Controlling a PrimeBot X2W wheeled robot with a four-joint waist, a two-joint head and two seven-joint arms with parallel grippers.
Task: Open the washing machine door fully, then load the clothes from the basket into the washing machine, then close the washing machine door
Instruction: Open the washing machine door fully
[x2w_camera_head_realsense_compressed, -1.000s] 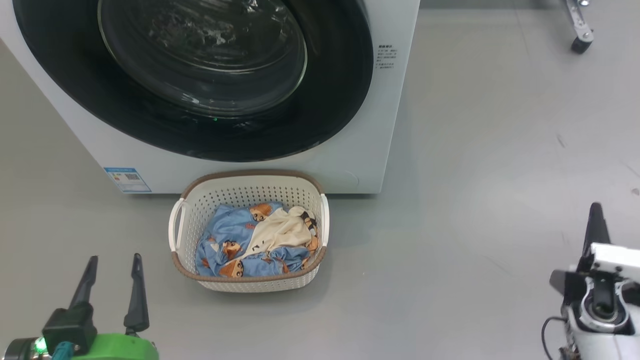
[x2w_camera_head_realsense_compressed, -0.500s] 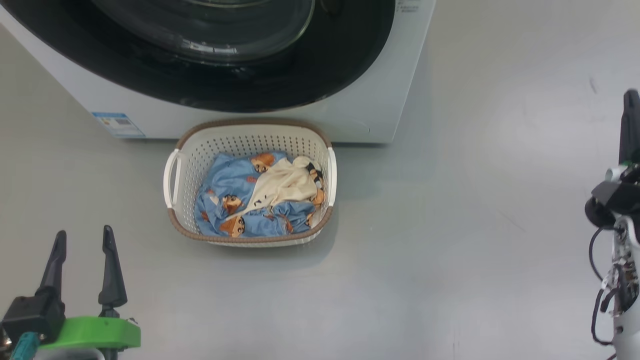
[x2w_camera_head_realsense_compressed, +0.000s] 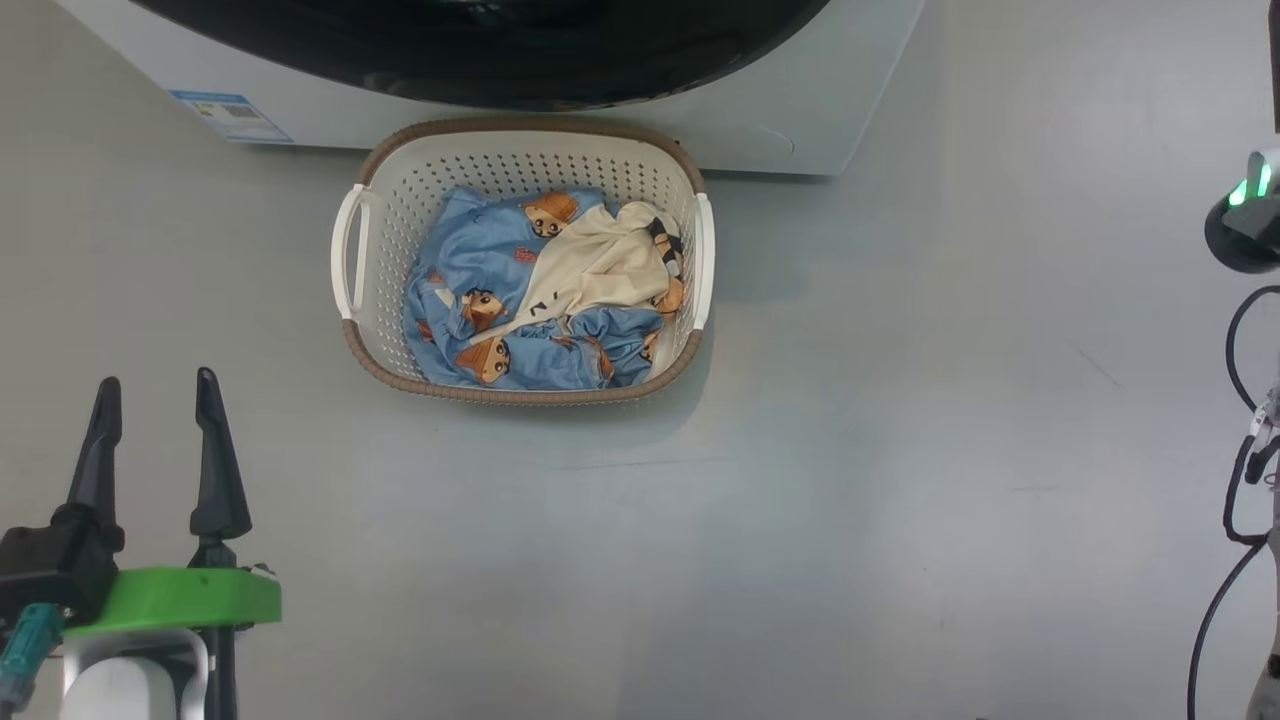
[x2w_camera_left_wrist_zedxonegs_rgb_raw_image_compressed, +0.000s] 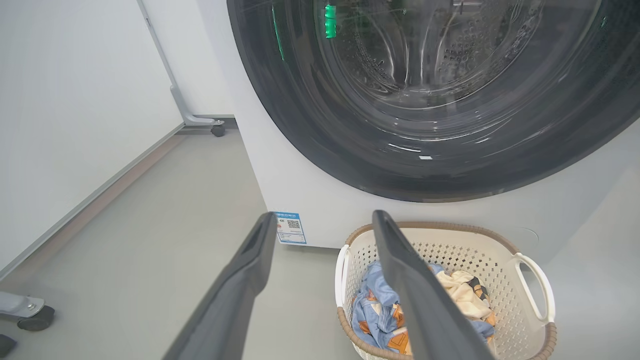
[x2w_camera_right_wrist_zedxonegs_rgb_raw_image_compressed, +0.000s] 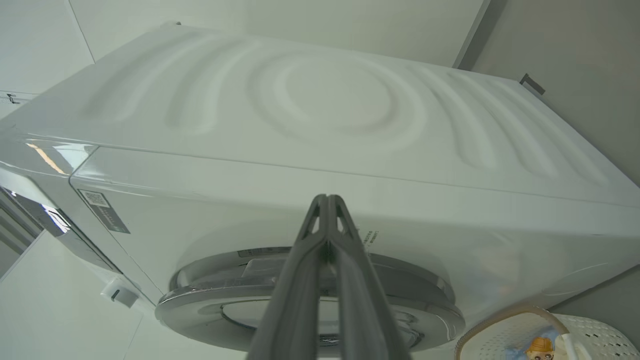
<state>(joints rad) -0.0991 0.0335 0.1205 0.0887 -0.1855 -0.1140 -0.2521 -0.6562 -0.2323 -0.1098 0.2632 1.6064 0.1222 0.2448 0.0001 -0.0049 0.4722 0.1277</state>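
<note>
The left gripper (x2w_camera_head_realsense_compressed: 157, 382) sits low on the left side with its two long dark fingers (x2w_camera_head_realsense_compressed: 212, 450) pointing up and spread wide apart, while the right gripper (x2w_camera_right_wrist_zedxonegs_rgb_raw_image_compressed: 327, 200) has its fingers pressed tight together and its wrist (x2w_camera_head_realsense_compressed: 1245, 220) glows green.

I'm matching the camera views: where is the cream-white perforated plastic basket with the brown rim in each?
Head view: cream-white perforated plastic basket upper centre.
Left wrist view: lower right.
Right wrist view: bottom-right corner.
Shared landmark: big white washing machine right behind it.
</note>
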